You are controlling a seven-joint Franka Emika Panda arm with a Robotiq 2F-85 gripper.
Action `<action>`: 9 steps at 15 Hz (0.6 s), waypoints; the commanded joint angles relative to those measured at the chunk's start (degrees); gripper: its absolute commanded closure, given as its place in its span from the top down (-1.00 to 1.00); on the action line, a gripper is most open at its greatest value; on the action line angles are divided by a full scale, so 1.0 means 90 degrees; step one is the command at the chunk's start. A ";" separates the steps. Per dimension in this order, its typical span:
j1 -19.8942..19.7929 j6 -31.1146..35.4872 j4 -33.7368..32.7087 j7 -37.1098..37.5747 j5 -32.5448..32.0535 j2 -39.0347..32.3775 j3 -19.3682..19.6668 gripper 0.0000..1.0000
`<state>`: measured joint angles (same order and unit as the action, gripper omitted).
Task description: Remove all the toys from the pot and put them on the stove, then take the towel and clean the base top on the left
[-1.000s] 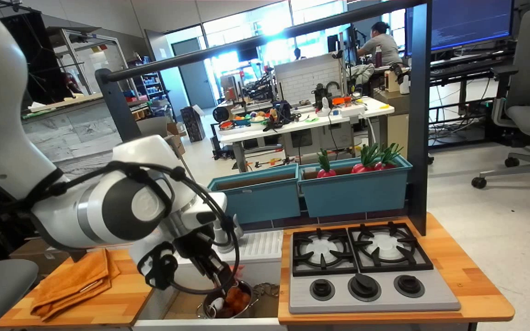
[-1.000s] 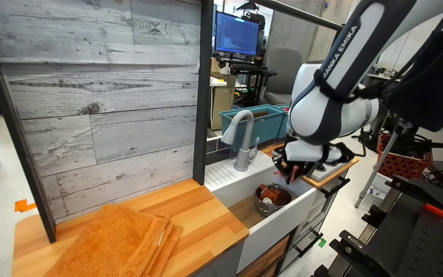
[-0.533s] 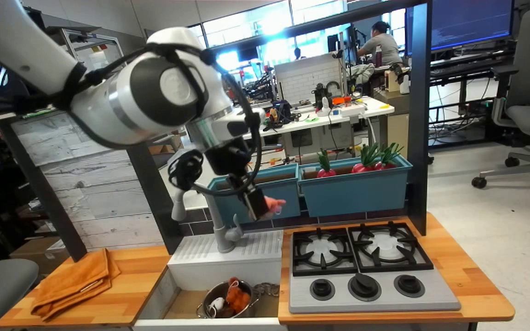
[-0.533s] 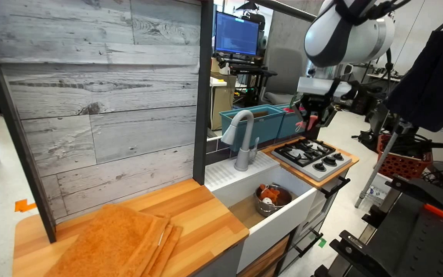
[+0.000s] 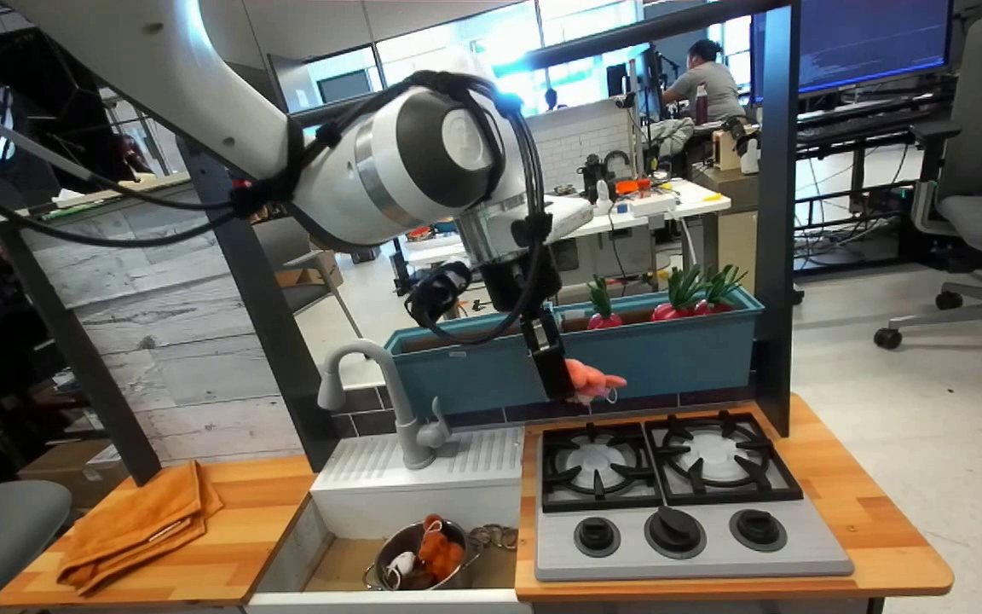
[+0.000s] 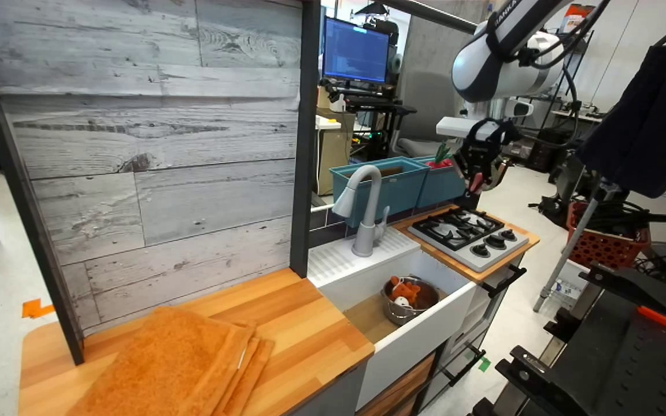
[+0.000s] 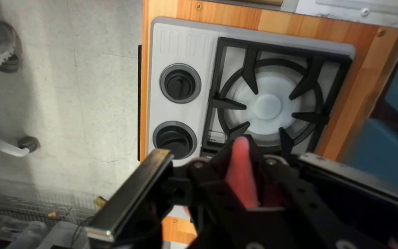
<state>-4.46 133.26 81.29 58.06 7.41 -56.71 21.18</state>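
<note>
My gripper [image 5: 561, 385] is shut on the red-pink toy [image 5: 595, 381] and holds it in the air above the stove [image 5: 627, 564]. The toy [image 7: 241, 174] shows between the fingers in the wrist view, with a burner beyond. The silver pot [image 6: 399, 314] stands in the sink with the orange toy [image 5: 441, 553] and the whitish toy [image 5: 402, 564] in it. The orange towel [image 5: 137, 529] lies folded on the wooden base top [image 6: 304, 323], on the far side of the sink from the stove. No toy shows on the stove.
A grey faucet [image 6: 367, 214] rises behind the sink [image 6: 367, 341]. Blue planters [image 5: 474, 371] with red radishes [image 5: 670, 313] stand behind the stove, close to the gripper. A dark post [image 5: 776, 222] stands at the stove's back corner. A metal chain-like item [image 5: 495, 537] lies beside the pot.
My gripper has risen out of the sink with the red-pink toy and moved across to above the stove. The pot, the other toys and the towel have not moved.
</note>
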 commanded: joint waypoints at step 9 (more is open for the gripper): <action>-0.0441 -0.1000 -0.1969 0.1309 -0.0004 -0.1336 -0.0239 -0.07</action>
<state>-8.43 124.25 63.55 69.84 7.37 -68.74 19.02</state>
